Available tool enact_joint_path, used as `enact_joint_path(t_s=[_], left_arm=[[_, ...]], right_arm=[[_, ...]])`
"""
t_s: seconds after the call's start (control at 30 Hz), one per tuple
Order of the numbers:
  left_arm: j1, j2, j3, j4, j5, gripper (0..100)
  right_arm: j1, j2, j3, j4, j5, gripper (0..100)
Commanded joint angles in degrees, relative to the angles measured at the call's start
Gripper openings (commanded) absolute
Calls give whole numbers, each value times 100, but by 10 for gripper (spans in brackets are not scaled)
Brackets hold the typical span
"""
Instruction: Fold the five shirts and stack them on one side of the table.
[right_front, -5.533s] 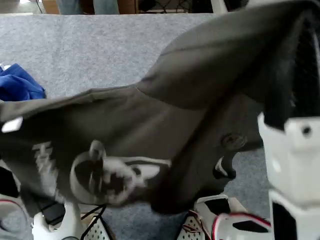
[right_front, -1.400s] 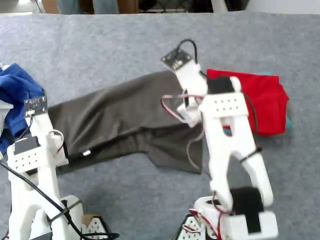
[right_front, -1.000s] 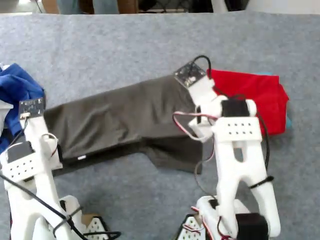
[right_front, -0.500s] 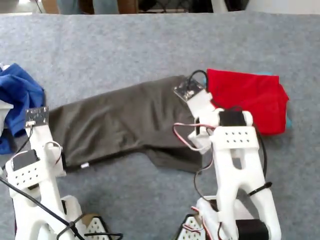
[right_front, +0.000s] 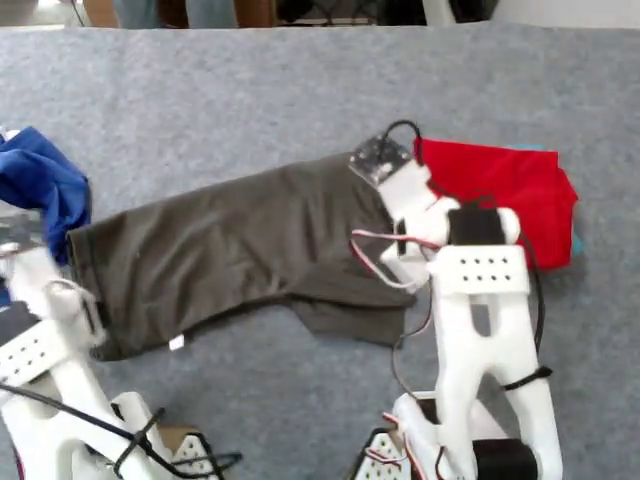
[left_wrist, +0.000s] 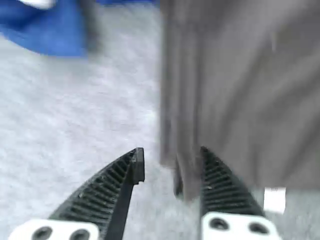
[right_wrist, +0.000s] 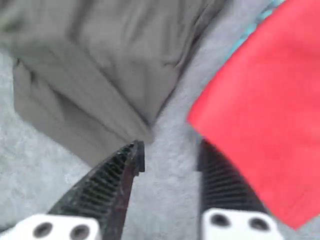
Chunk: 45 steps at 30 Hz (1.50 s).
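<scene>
A dark grey shirt (right_front: 240, 250), folded into a long band, lies slanted across the middle of the table. My left gripper (left_wrist: 170, 165) is open, its jaws either side of the shirt's left end (left_wrist: 240, 75), low over the cloth. A small white tag (right_front: 177, 343) shows at that end. My right gripper (right_wrist: 170, 152) is open above the strip of table between the grey shirt's right end (right_wrist: 100, 60) and a folded red shirt (right_wrist: 260, 100). The red shirt (right_front: 505, 200) lies flat at the right. A crumpled blue shirt (right_front: 40, 185) lies at the left edge.
The grey felt table top (right_front: 200, 90) is bare along the back. A teal edge (right_front: 575, 245) peeks out under the red shirt. The left arm (right_front: 40, 330) and right arm (right_front: 480, 300) stand along the front edge.
The grey shirt, held up in front of the camera earlier, now lies on the table. In the last second the left arm swung left. The right arm moved too.
</scene>
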Motion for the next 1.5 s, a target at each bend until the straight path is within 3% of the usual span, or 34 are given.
enact_joint_path(t_s=[0.0,0.23,0.53,0.97,1.3,1.47], left_arm=[[145,-35,-857,-273,519,22],[1332,-26,330,-2259,1503,29],[1437,-26,2413,-4334,1574,29],[1218,985,1859,-4404,1565,30],[1182,2171,998,-4026,1565,30],[1121,2303,884,-3982,1565,30]], right_arm=[[-774,321,-541,-246,-396,15],[-1697,2510,-1121,-1055,-1618,21],[-1890,4338,-2193,-1055,-1916,21],[-1934,3952,-1719,-457,-1890,15],[-2875,2193,312,-404,-1855,15],[-2303,1789,-101,-844,-1451,15]])
